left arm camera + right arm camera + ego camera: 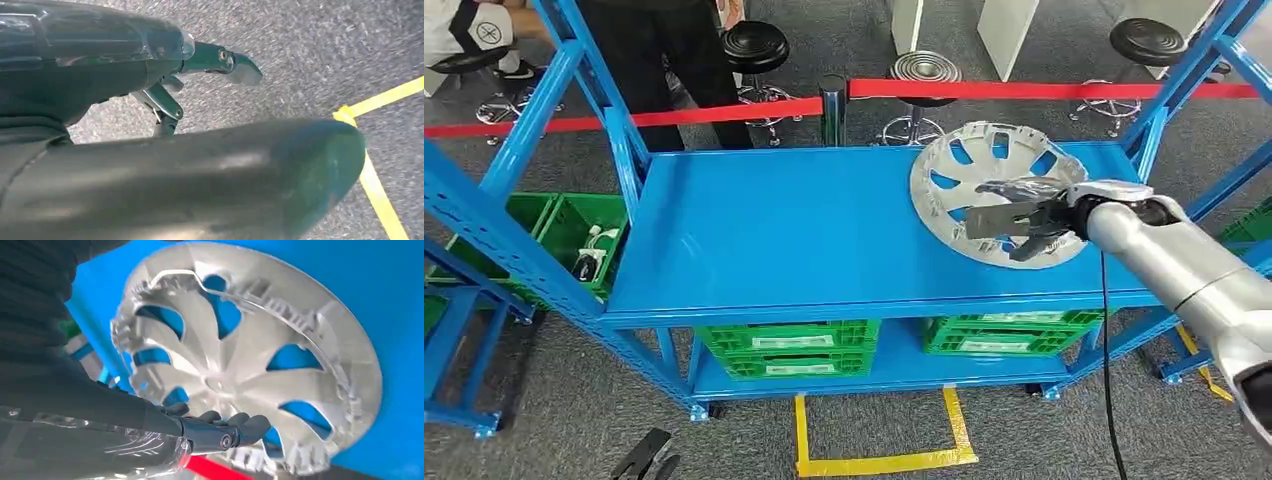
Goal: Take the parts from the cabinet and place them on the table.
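Observation:
A silver hubcap (984, 165) lies on the blue top shelf (804, 230) of the rack, toward its right end, tilted slightly up. My right hand (1029, 215) reaches in from the right over the hubcap. In the right wrist view the dark fingers (235, 422) are over the hubcap (240, 355) beside a spoke opening. My left hand (646, 457) hangs low by the floor; in the left wrist view its fingers (240, 67) are apart and hold nothing.
Green crates (789, 350) (1009, 335) sit on the lower shelf, and another green crate (574, 230) stands at the left. Behind the rack run a red barrier tape (724, 112), stools (754, 45) and a person in black (669, 60). Yellow tape (874, 462) marks the floor.

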Robot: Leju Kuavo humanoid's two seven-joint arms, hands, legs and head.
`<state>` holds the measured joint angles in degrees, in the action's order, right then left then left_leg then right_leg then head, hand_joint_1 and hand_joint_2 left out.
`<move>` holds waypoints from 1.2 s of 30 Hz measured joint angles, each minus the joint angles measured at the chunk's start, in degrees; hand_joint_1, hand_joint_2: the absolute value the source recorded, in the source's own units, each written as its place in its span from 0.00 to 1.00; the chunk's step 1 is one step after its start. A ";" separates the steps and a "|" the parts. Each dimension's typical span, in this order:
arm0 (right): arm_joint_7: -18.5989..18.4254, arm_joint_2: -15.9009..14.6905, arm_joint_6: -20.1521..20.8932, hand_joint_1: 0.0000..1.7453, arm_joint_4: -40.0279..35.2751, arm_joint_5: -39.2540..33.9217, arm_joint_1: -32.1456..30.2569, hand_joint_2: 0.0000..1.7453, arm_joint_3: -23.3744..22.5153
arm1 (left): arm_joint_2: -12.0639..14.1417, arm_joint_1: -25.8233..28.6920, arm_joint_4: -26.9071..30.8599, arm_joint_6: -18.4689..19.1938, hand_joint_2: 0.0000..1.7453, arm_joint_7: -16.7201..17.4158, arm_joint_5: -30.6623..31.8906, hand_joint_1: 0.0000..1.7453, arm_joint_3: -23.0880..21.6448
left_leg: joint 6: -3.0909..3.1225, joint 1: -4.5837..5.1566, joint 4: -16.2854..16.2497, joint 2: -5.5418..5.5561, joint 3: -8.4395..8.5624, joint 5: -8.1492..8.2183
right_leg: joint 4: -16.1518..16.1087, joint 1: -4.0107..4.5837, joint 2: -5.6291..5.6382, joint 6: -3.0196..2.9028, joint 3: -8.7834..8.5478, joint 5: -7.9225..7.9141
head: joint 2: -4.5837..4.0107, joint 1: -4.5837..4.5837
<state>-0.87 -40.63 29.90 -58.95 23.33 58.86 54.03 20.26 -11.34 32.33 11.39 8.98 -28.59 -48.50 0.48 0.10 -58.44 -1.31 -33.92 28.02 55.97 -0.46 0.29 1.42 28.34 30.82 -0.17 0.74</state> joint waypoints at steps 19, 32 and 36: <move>5.64 6.77 -9.33 0.00 2.86 14.55 -2.81 1.00 -5.00 | -0.31 -0.15 -1.07 0.70 0.00 -1.82 -0.81 0.00 -1.66 | 0.00 0.00 0.00 0.42 -0.03 0.00 | 0.01 -0.01 -0.11 -0.03 0.03 -0.03 | 0.00 -0.02; 1.61 9.03 -6.68 0.00 7.10 23.25 -5.89 1.00 -7.43 | -0.42 -0.28 -2.58 0.42 0.00 -1.35 -0.24 0.00 -2.97 | -0.01 -0.01 -0.01 0.94 -0.06 -0.01 | -0.01 -0.02 -0.30 -0.01 0.01 -0.01 | 0.00 -0.07; -0.33 9.05 -3.03 0.00 8.26 24.17 -7.42 1.00 -7.45 | -0.72 -0.66 -3.02 0.39 0.00 -0.96 0.29 0.00 -3.41 | -0.02 -0.02 -0.02 1.33 -0.06 -0.02 | -0.04 -0.02 -0.46 0.00 -0.02 0.01 | 0.02 -0.02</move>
<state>-1.20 -31.58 26.86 -50.69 47.50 51.45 46.58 19.54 -12.00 29.31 11.78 8.02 -28.30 -51.91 0.46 0.08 -58.47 0.02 -33.98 28.01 55.93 -0.48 -0.17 1.42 28.33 30.83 -0.15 0.72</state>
